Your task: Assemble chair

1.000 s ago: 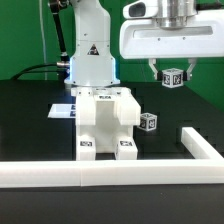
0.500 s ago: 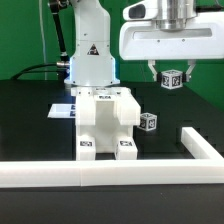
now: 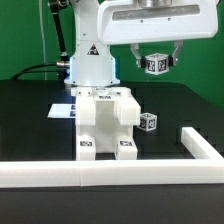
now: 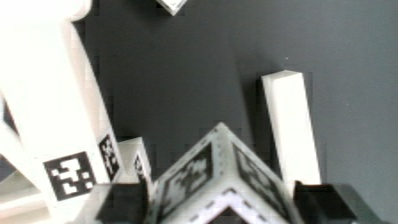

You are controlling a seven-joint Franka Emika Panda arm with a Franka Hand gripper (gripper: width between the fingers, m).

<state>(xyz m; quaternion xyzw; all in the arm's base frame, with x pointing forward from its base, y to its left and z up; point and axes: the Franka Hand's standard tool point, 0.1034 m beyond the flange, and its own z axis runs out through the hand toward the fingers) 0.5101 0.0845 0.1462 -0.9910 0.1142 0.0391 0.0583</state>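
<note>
The glossy white pincer (image 3: 156, 60) clamps a small white tagged plastic cube (image 3: 154, 65) aloft; below it stand the part-built blocky white chair body (image 3: 104, 118) and another loose cube (image 3: 148, 122); joining evidently remains.

This is a robotics lab bench. A black table (image 3: 30, 130) stands before a green backdrop (image 3: 20, 35). A white rail (image 3: 110, 174) runs along the table's front edge and turns back at the front corner on the exterior view's right. The arm's base (image 3: 90, 60) stands at the back edge, with cables (image 3: 30, 71) beside it. Square tags (image 3: 86, 148) mark the white chair parts (image 3: 105, 112), the cube (image 3: 154, 65) clamped in the gripper (image 3: 157, 60), and the marker board (image 3: 62, 110).
</note>
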